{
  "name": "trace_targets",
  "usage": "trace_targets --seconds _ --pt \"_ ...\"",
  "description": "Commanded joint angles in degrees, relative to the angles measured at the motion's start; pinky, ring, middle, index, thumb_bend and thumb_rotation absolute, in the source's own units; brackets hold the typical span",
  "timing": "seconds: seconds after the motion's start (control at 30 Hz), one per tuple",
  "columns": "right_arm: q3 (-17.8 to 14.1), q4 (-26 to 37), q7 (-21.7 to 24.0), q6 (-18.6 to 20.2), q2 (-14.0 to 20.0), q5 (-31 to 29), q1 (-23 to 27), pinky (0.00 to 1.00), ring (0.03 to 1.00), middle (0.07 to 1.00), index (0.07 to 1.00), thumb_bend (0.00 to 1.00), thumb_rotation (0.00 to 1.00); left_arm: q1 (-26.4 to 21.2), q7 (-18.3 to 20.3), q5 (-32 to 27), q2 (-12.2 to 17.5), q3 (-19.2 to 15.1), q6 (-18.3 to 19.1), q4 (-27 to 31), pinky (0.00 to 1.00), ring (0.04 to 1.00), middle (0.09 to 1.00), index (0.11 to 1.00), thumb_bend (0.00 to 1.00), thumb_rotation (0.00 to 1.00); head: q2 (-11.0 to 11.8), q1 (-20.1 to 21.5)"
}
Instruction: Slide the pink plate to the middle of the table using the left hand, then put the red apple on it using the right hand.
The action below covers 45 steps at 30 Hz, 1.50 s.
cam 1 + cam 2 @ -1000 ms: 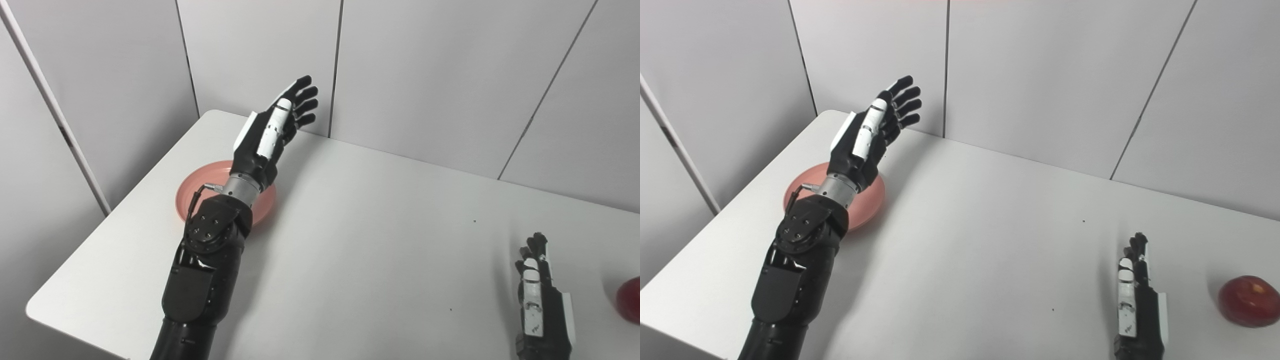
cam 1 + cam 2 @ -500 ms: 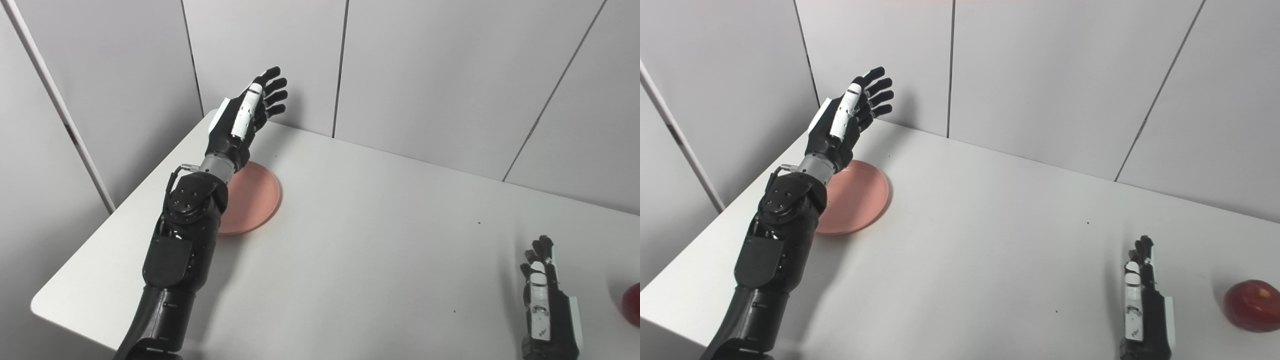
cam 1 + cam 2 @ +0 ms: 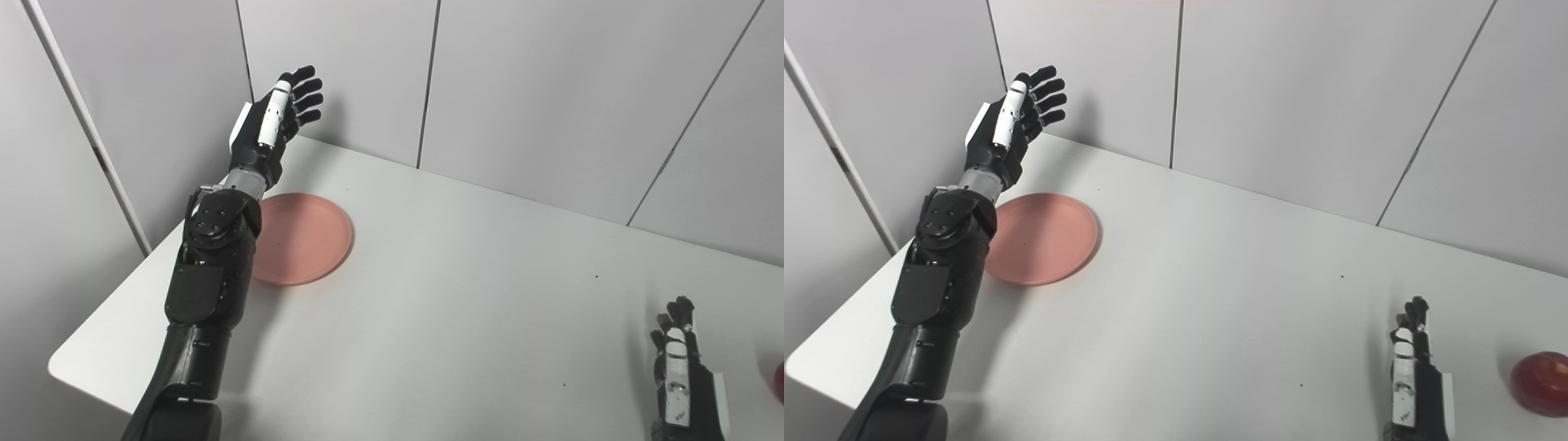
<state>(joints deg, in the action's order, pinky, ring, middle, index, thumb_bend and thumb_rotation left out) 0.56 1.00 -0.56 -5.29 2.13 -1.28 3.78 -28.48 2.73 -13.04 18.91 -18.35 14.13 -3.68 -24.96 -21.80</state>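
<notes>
A pink plate (image 3: pixel 303 237) lies flat on the white table (image 3: pixel 441 306), near its far left corner. My left hand (image 3: pixel 272 119) is open and empty, raised above the table beyond the plate's far left side, fingers spread toward the wall. The left forearm hides the plate's left edge. A red apple (image 3: pixel 1541 383) sits on the table at the far right. My right hand (image 3: pixel 1415 373) is open and empty, low over the table a short way left of the apple.
Grey wall panels (image 3: pixel 520 92) stand close behind the table's far edge and along its left side. The table's front left corner (image 3: pixel 61 367) is near my left arm.
My left arm has swung left and farther back, so the hand now stands beyond the plate's left side and most of the plate shows. The camera has shifted a little. The right hand stays put.
</notes>
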Motion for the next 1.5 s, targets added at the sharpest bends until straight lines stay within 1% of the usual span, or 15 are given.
trace_targets --seconds 0.0,0.13,0.3,0.37,0.5,0.7,0.83,1.03,1.2,1.37,1.47 --pt "-0.4 0.7 0.7 -0.2 0.5 -0.4 -0.2 1.0 1.0 1.0 1.0 0.05 1.0 -3.3 0.1 0.2 3.0 -0.7 -2.1 -0.6 0.82 0.847 0.847 0.822 0.35 1.0 0.0 -0.2" --pt "-0.5 0.5 0.9 -0.6 0.7 -0.6 -0.1 1.0 1.0 1.0 1.0 0.04 1.0 -3.1 1.6 -1.5 5.1 -1.5 -3.3 -3.3 0.82 0.85 0.848 0.823 0.34 1.0 0.0 -0.5" --pt "-0.5 0.7 1.1 -0.3 0.9 -1.1 -0.3 1.0 1.0 1.0 1.0 0.04 1.0 -2.7 1.5 -3.4 5.8 -3.2 -3.1 -5.1 0.82 0.829 0.826 0.807 0.32 1.0 -0.1 -0.7" --pt "-0.5 0.5 1.0 -0.8 0.9 -1.2 -0.1 1.0 1.0 1.0 1.0 0.03 1.0 -2.5 1.4 -3.6 6.1 -3.7 -3.3 -5.9 0.82 0.829 0.828 0.81 0.32 1.0 -0.1 -0.9" --pt "-0.3 0.7 1.2 -0.4 1.3 -0.7 -0.1 1.0 1.0 1.0 1.0 0.03 1.0 -2.3 1.6 -3.6 7.0 -4.1 -4.1 -7.7 0.82 0.835 0.839 0.817 0.31 1.0 0.0 -1.3" --pt "-0.5 1.3 0.7 0.9 0.9 -1.1 -0.2 1.0 1.0 1.0 1.0 0.02 1.0 -2.2 3.3 -5.0 8.4 -4.9 -4.9 -10.8 0.85 0.848 0.841 0.821 0.32 1.0 0.0 -1.4" --pt "-0.4 1.8 0.6 0.7 0.9 -0.7 -0.3 1.0 1.0 1.0 1.0 0.0 1.0 -1.9 3.1 -5.4 8.7 -5.8 -4.5 -11.3 0.84 0.843 0.835 0.813 0.32 1.0 0.0 -1.4" --pt "-0.7 2.3 0.7 1.5 0.8 -1.4 -0.3 1.0 1.0 1.0 1.0 0.0 1.0 -1.4 3.0 -5.9 9.1 -6.5 -5.1 -13.0 0.84 0.839 0.833 0.81 0.32 1.0 0.0 -1.6" --pt "-0.7 1.5 1.3 0.4 1.4 -1.8 -0.1 1.0 1.0 1.0 1.0 0.0 1.0 -0.8 3.2 -5.7 9.5 -6.7 -6.3 -14.8 0.83 0.84 0.838 0.813 0.3 1.0 0.0 -1.9" --pt "-0.6 1.4 1.4 0.0 1.4 -2.0 0.0 1.0 1.0 1.0 1.0 0.0 1.0 -0.3 3.1 -6.7 9.2 -7.4 -5.6 -16.0 0.85 0.848 0.841 0.813 0.29 1.0 0.0 -2.0" --pt "-0.6 1.9 1.4 0.7 1.3 -2.0 -0.1 1.0 1.0 1.0 1.0 0.0 1.0 0.0 3.4 -5.8 9.4 -6.9 -6.4 -17.2 0.85 0.85 0.847 0.821 0.29 1.0 -0.1 -2.0"
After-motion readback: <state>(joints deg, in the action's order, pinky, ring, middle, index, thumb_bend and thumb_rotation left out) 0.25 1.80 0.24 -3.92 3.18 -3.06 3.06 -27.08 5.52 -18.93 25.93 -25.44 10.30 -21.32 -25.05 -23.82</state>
